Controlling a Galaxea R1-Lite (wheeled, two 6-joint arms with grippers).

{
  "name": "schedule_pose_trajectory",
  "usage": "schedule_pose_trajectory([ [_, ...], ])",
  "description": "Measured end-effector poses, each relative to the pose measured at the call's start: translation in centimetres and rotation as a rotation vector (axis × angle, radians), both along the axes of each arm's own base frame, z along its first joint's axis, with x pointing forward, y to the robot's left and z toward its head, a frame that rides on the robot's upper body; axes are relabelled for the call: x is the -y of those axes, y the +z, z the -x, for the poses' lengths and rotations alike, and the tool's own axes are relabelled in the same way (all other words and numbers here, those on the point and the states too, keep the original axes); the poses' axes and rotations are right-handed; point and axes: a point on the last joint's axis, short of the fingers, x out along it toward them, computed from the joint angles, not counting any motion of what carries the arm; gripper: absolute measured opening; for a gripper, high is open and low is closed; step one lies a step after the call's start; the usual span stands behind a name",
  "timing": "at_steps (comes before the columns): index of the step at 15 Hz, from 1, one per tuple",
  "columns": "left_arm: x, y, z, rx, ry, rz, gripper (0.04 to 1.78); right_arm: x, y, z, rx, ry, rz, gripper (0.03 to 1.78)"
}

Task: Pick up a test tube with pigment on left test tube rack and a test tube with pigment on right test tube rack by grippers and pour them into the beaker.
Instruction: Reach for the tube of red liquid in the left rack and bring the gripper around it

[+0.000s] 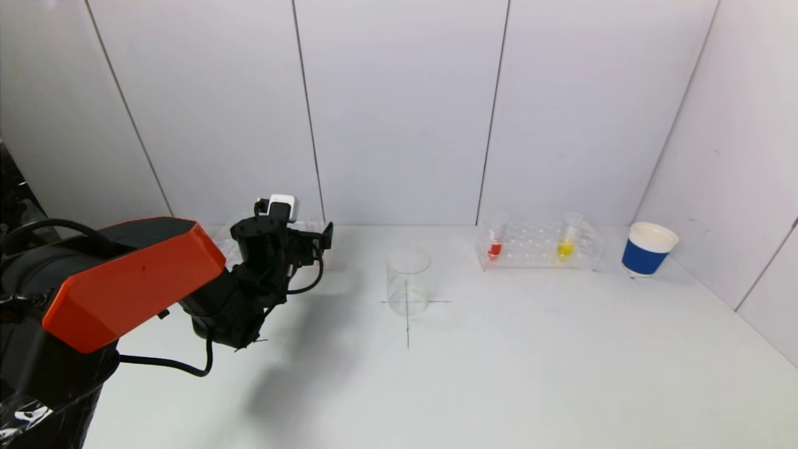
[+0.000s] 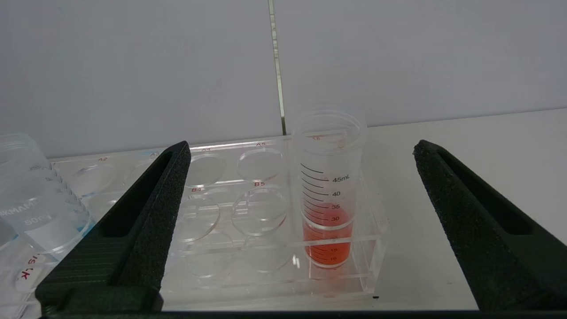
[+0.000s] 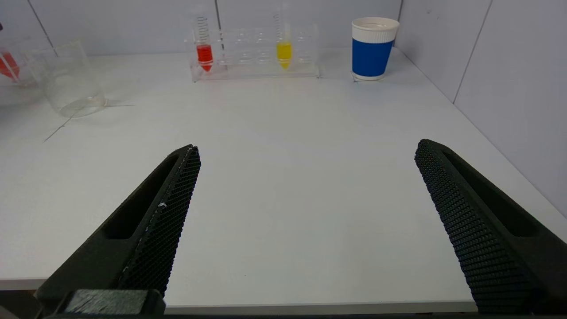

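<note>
left claw (image 2: 301,221) reaches level toward the left rack (image 2: 266,212), spread wide around its red tube (image 2: 328,195).

Lab bench: test tube rack (image 1: 539,247), beaker (image 1: 408,282), plain white panel walls.

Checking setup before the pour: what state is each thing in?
Left gripper: open, facing the red-pigment tube upright in left rack.
Right gripper: open, holding nothing.
Beaker: upright, empty.
Right rack: red tube, yellow tube upright.
Paper cup: upright.
</note>
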Motion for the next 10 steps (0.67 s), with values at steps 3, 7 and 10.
schedule_pose_trajectory([
  [3, -0.01, -0.15, -0.03, -0.004, 0.000, -0.001, 1.76, 0.00, -0.01, 0.00, 0.000, 0.000, 0.000, 1.76],
  [7, 0.04, -0.35, -0.05, -0.006, 0.000, -0.001, 1.76, 0.00, -0.01, 0.00, 0.000, 0.000, 0.000, 1.76],
  [10, 0.08, -0.44, -0.05, -0.007, -0.001, -0.003, 1.76, 0.00, -0.01, 0.00, 0.000, 0.000, 0.000, 1.76],
])
